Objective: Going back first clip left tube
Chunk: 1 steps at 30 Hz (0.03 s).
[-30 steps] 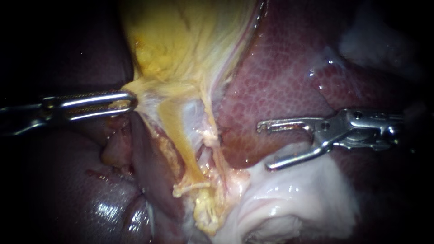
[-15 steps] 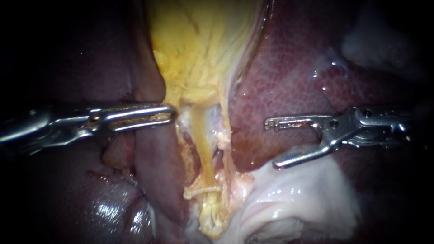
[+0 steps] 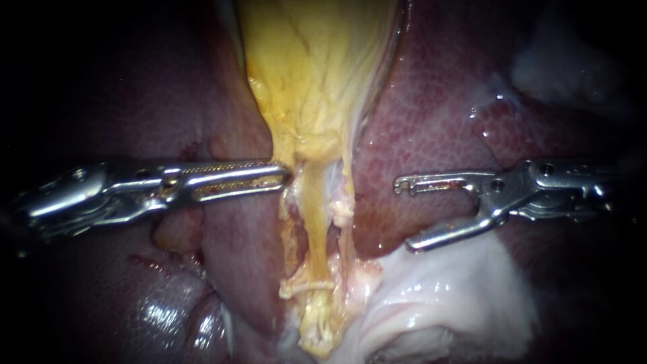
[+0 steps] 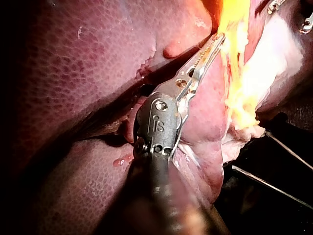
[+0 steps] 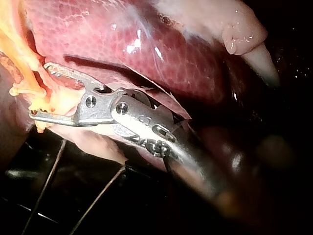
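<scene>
Sliding toward the right of the endoscope view over the last second, the left instrument [image 3: 283, 178] is bringing the yellow tissue in its grip along. The strand below it, slanted before, is now hanging nearly upright. The right instrument [image 3: 404, 216] is sitting where it was half a second ago.

Dark red liver [image 3: 438, 121] is filling most of the scene on both sides. Between its lobes the yellow gallbladder [image 3: 317, 67] is coming down from the top and narrowing to a neck. Wet pale tissue [image 3: 458, 290] is lying low on the right.

The left instrument's tool [image 4: 220, 39] is clamping narrowly on the edge of the gallbladder's neck, both jaws pressing it. The right instrument's tool [image 5: 39, 90] is standing wide and holding nothing. It is aiming at the strands, apart from them in the endoscope view, with its lower jaw over the pale tissue's edge.

The left tube [image 3: 313, 229], the yellow strand, is running from the neck down to a thin cross thread. Its long axis is lying almost vertical, leaning slightly, just beside a paler strand [image 3: 344, 219] on its right.
</scene>
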### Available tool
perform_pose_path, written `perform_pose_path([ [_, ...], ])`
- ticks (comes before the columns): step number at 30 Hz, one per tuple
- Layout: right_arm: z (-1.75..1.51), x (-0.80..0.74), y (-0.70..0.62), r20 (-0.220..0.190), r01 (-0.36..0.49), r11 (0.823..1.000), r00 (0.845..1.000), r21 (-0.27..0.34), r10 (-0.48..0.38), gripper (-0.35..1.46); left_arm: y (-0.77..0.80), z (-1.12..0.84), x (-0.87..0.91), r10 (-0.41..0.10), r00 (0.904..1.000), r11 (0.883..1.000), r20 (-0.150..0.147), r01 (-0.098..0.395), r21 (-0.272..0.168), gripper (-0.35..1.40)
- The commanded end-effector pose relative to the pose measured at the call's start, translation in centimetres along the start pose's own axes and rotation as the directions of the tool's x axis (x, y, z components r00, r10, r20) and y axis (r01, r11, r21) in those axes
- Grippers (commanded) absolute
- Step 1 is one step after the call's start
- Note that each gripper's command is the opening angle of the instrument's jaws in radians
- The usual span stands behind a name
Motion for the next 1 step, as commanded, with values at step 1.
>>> perform_pose_path([
  [1, 0.01, 0.0, 0.0, 0.0, 0.001, 1.0, 1.0, -0.003, -0.001, 0.6, 0.0, -0.01, -0.02, -0.001, 1.0, 1.0, 0.0, 0.001, 0.001, -0.35],
])
